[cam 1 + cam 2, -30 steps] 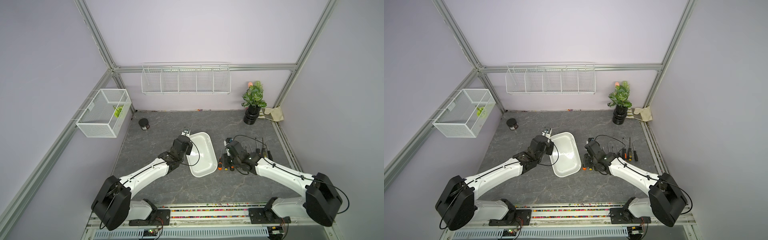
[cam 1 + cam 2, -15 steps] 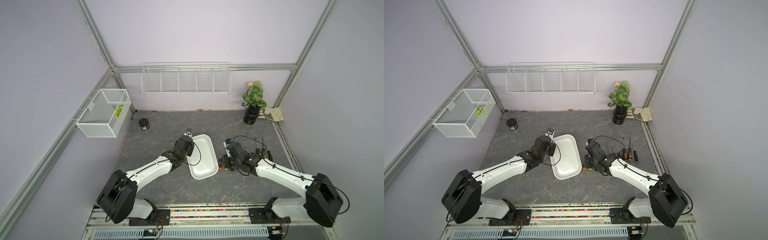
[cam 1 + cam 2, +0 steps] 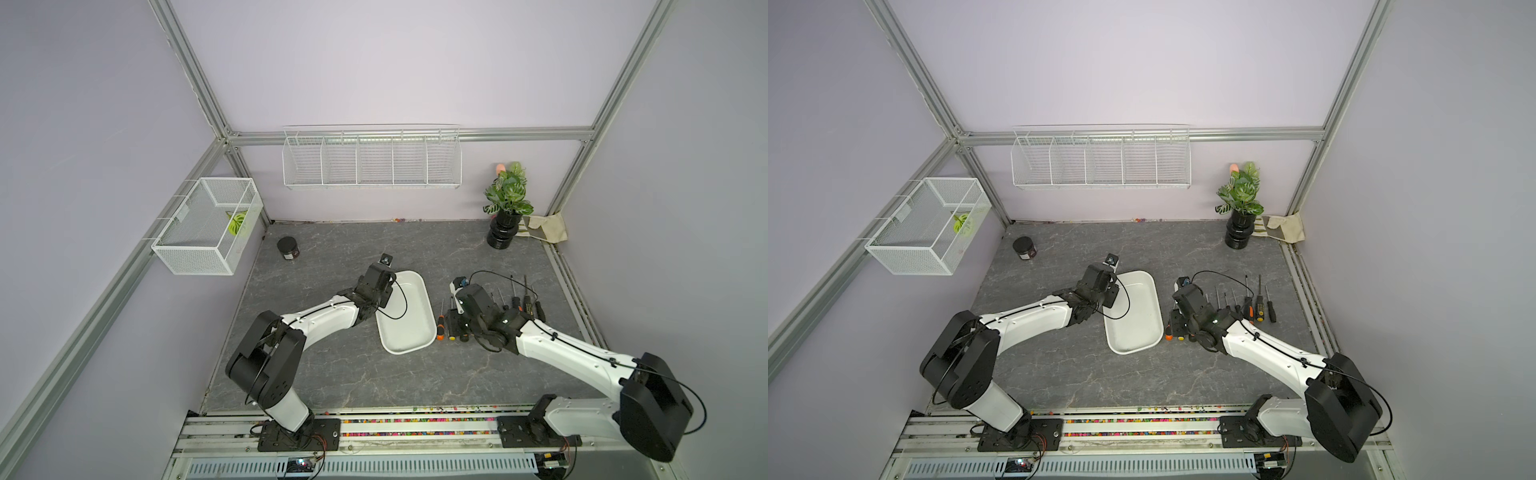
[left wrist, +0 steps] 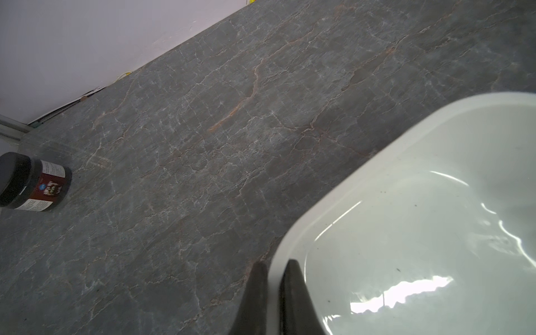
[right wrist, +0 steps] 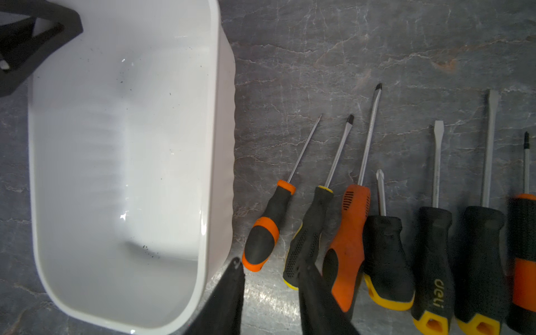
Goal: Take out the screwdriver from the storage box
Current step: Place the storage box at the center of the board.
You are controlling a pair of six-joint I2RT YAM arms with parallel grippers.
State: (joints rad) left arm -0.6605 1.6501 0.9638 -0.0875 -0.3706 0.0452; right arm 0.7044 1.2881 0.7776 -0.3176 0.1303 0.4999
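Extraction looks finished, by my reading: the storage box [image 3: 411, 332], lying at the middle of the surface, shows only a bare white floor in both wrist views. The screwdrivers [image 5: 385, 246] lie in a row on the surface between the box and the right edge, the nearest just beside its long wall. The left gripper [image 4: 275, 265] has its jaws pinched on the box's rim. The right gripper [image 5: 269, 269] hangs low over the handle ends, jaws partly apart, two handle ends showing between them, nothing visibly held. Only letting go and withdrawing seem left.

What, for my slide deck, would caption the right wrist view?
Empty storage box beside a row of screwdrivers on the grey table, right gripper open near their handles.
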